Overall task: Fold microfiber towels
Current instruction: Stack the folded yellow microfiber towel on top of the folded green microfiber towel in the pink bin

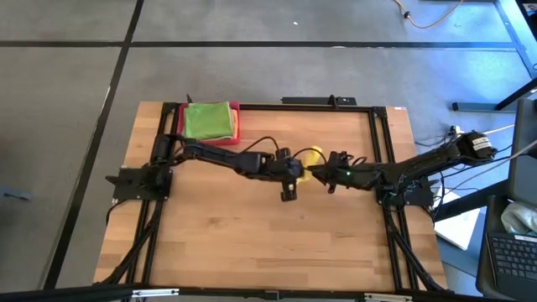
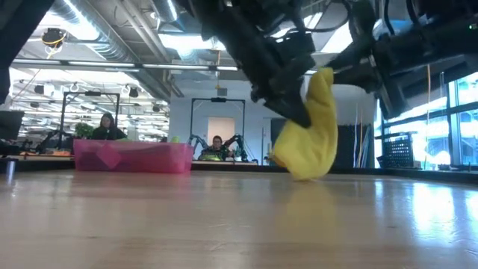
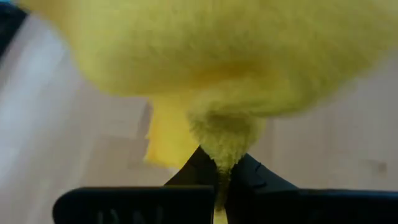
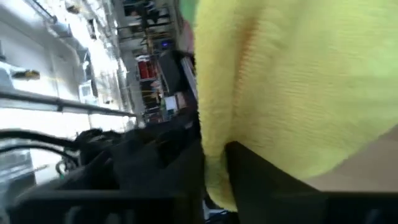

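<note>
We hold the yellow microfiber towel (image 2: 310, 134) hanging vertically between 2 end effectors, left end effector (image 3: 219, 177) clamped at 9 o'clock, right end effector (image 4: 214, 163) gripping at 3 o'clock.

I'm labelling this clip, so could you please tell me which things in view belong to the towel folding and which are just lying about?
Part of the job:
- yellow towel, pinched by the left gripper and in the right gripper
- bright green folded towel
- pink-red tray under it

Just lying about:
- cables on the wooden table
- people at desks behind
</note>
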Robot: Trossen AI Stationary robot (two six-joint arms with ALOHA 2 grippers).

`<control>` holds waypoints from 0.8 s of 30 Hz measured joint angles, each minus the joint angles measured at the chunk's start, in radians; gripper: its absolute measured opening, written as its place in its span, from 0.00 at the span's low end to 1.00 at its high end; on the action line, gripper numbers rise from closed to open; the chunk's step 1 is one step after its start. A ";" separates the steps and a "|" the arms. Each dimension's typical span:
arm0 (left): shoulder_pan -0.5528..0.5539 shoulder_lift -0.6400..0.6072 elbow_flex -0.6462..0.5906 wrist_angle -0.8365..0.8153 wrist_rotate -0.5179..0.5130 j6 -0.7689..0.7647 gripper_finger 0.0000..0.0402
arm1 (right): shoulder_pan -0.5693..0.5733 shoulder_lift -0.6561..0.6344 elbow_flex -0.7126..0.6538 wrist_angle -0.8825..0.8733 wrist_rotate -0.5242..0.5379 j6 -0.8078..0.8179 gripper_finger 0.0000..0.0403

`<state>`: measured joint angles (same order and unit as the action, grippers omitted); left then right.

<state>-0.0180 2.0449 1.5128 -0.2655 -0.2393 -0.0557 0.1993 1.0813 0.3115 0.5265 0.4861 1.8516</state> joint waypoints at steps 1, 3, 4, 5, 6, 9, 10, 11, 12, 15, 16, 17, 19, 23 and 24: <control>0.005 0.000 0.020 -0.037 -0.008 0.020 0.00 | 0.000 -0.008 0.000 0.011 -0.001 -0.013 0.18; 0.014 0.001 0.056 -0.150 -0.033 0.061 0.00 | 0.000 -0.029 0.000 0.026 -0.006 -0.052 0.25; 0.019 0.001 0.075 -0.208 -0.041 0.082 0.00 | 0.000 -0.042 0.000 0.029 -0.012 -0.065 0.28; 0.026 0.002 0.094 -0.272 -0.050 0.101 0.00 | -0.001 -0.059 0.000 0.024 -0.014 -0.083 0.31; 0.031 0.002 0.110 -0.332 -0.062 0.120 0.00 | -0.002 -0.071 0.000 0.027 -0.017 -0.100 0.33; 0.055 -0.008 0.149 -0.505 -0.094 0.175 0.00 | -0.006 -0.108 0.000 0.023 -0.017 -0.153 0.40; 0.067 -0.016 0.161 -0.558 -0.095 0.192 0.00 | -0.011 -0.118 0.000 0.023 -0.017 -0.167 0.41; 0.081 -0.027 0.174 -0.589 -0.095 0.201 0.00 | -0.019 -0.125 0.000 0.025 -0.019 -0.185 0.42; 0.096 -0.048 0.180 -0.624 -0.095 0.210 0.00 | -0.029 -0.135 0.000 0.020 -0.028 -0.199 0.43; 0.153 -0.114 0.204 -0.727 -0.076 0.213 0.00 | -0.061 -0.157 0.000 0.013 -0.089 -0.225 0.43; 0.174 -0.140 0.208 -0.771 -0.070 0.205 0.00 | -0.070 -0.162 0.000 0.014 -0.115 -0.235 0.43; 0.198 -0.163 0.215 -0.821 -0.057 0.192 0.00 | -0.076 -0.164 0.000 0.020 -0.138 -0.240 0.43; 0.247 -0.210 0.236 -0.914 -0.035 0.152 0.00 | -0.085 -0.174 0.000 0.012 -0.173 -0.250 0.42; 0.340 -0.287 0.256 -1.117 0.030 0.104 0.00 | -0.093 -0.188 0.001 0.022 -0.175 -0.266 0.42; 0.361 -0.303 0.256 -1.147 0.060 0.091 0.00 | -0.099 -0.188 0.001 0.026 -0.170 -0.267 0.42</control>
<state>0.3430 1.7418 1.7685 -1.4126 -0.1795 0.0354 0.1006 0.8928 0.3126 0.5522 0.3163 1.5846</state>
